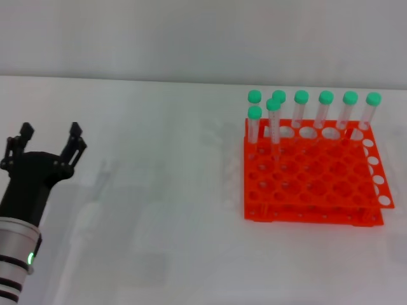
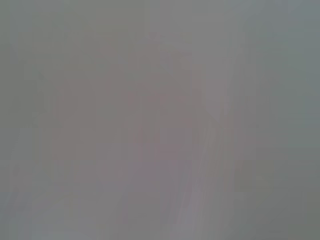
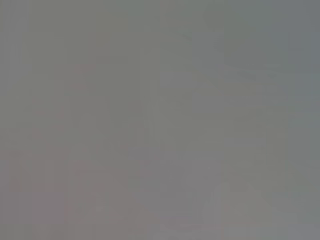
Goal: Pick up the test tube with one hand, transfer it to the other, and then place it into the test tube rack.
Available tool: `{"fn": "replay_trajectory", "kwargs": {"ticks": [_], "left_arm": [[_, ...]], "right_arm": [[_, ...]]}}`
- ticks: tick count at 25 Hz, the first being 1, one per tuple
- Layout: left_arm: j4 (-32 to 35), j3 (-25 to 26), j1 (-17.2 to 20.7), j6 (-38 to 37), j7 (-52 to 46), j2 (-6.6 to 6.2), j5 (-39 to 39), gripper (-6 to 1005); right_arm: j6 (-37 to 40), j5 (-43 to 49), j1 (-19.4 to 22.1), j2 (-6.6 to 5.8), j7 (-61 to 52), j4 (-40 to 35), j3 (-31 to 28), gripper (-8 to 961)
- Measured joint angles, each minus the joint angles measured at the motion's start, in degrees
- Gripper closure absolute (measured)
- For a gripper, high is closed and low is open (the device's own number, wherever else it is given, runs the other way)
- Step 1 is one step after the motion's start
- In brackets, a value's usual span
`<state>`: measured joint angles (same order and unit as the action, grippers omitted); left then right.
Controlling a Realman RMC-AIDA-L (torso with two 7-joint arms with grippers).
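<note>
The orange-red test tube rack [image 1: 315, 178] stands on the white table at the right. Several clear tubes with green caps stand upright in it: a row along its far edge [image 1: 325, 112] and two more near its far left corner [image 1: 274, 121]. No tube lies loose on the table. My left gripper [image 1: 49, 136], the black hand with a green light on its arm, is open and empty above the table at the far left, well apart from the rack. My right gripper is out of view. Both wrist views show only blank grey.
The white table [image 1: 159, 210] spreads between my left hand and the rack. A pale wall [image 1: 191, 38] rises behind the table's far edge.
</note>
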<state>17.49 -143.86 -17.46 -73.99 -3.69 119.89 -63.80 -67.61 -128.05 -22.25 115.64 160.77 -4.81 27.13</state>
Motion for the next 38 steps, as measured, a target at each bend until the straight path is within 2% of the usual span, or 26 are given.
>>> {"fn": "replay_trajectory", "kwargs": {"ticks": [4,21,38], "left_arm": [[-0.2,0.0,0.1,0.1,-0.6,0.03,-1.6,106],[-1.6,-0.4,0.3,0.6,-8.8,-0.01,-1.9,107],[-1.9,-0.7,-0.5,0.7,-8.9,-0.01,-1.4,106]], "right_arm": [[0.0,0.0,0.1,-0.01,0.1,0.3,-1.9,85],[0.2,-0.1,0.5,0.03,0.1,1.7,-2.0,86],[-0.1,0.1,0.6,0.19,0.1,3.2,-1.8,86]]}}
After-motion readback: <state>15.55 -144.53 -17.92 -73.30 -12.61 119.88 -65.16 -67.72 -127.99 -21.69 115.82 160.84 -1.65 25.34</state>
